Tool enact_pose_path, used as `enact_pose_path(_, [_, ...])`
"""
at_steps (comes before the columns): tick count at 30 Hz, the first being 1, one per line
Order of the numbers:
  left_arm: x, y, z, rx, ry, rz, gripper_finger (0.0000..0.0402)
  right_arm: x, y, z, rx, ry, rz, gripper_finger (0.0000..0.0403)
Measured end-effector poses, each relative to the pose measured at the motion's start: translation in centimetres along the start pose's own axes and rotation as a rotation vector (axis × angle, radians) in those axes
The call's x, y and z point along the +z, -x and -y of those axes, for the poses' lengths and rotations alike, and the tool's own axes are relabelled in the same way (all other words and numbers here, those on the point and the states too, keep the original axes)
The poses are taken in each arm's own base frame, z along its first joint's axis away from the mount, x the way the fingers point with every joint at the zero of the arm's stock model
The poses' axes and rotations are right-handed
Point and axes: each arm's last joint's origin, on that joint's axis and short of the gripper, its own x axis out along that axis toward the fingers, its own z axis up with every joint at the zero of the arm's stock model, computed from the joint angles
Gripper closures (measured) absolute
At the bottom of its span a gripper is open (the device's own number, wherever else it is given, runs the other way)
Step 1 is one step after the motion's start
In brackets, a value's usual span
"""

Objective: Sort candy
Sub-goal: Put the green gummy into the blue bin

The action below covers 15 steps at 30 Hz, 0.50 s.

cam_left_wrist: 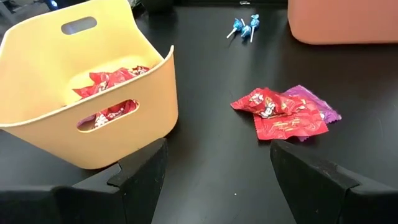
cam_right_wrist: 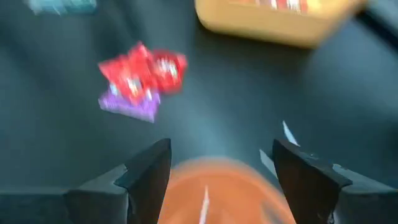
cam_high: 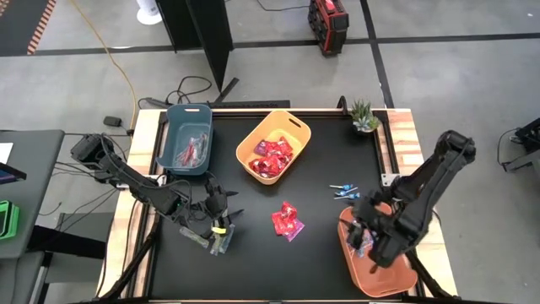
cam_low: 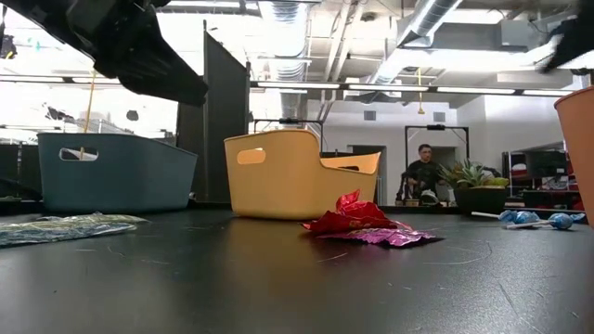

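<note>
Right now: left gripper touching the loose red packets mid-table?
Apart. Left wrist view shows the open left gripper short of the red packets, bare table between.

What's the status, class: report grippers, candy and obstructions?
Left gripper open, well above the table, empty. Right gripper open above orange bin. Red packets and blue lollipops lie loose. Nothing blocking.

Grey concrete floor [cam_high: 472, 84], dark partition panel [cam_low: 225, 121], ceiling strip lights [cam_low: 390, 90], seated person [cam_low: 425, 174] beyond.
</note>
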Motion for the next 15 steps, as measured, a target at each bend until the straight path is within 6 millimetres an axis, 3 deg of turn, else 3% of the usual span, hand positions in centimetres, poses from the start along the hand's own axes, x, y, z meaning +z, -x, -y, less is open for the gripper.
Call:
enact_pose_path(5, [-1.4,-0.1,-1.0,0.069,-0.035,-0.118,0.012,3.2,-2.0,-1.2,0.0,0.112,0.193,0.0112])
enact_pose_path(9, [-2.6,-0.4,-2.2,0.103,0.148,-0.27,0.012,6.2,-3.3,-2.0,0.001,0.201,0.305,0.0112])
enact_pose_path(13, [-3.3,-0.3,-2.3,0.041,0.338,-0.451,0.012,8.5,-4.3,-1.9,-0.002,0.265,0.371,0.0112])
enact_pose_path(15, [-3.7,0.1,-2.1,-0.018,0.354,-0.543,0.012,9.2,-4.8,-1.8,-0.001,0.273,0.381,0.0112])
